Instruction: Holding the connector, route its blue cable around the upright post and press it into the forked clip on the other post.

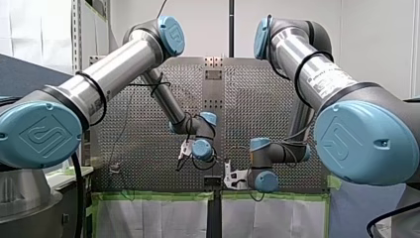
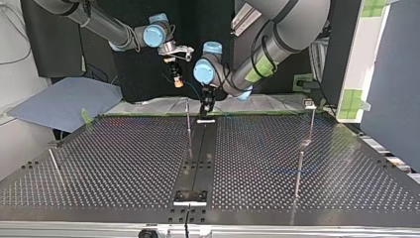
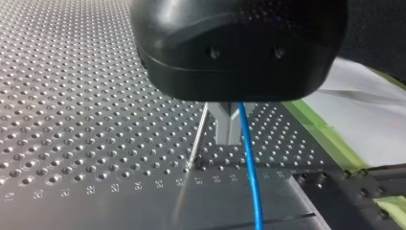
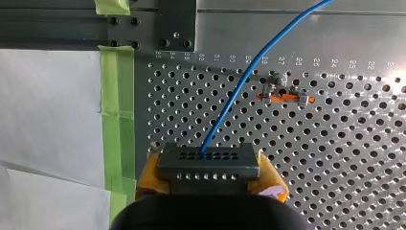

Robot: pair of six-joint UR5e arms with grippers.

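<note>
In the right wrist view my right gripper (image 4: 208,173) is shut on a black connector (image 4: 207,160) between its yellow pads (image 4: 149,171). The blue cable (image 4: 239,86) leaves the connector and runs away over the perforated plate. In the left wrist view my left gripper (image 3: 229,140) has its metal fingers shut on the blue cable (image 3: 251,167), which hangs down from them. A thin upright post (image 3: 197,141) stands right beside those fingers. An orange clip piece (image 4: 285,98) on a post lies ahead of the connector. In the top view my right gripper (image 2: 177,81) hangs above the table's far edge and my left gripper (image 2: 205,110) is low beside a post (image 2: 188,124).
More thin posts (image 2: 298,173) (image 2: 311,124) (image 2: 55,166) stand on the perforated table (image 2: 124,163). A dark centre rail (image 2: 200,153) runs across it with a bracket (image 2: 189,196) at the near end. Green tape (image 4: 117,120) and white sheet border the plate.
</note>
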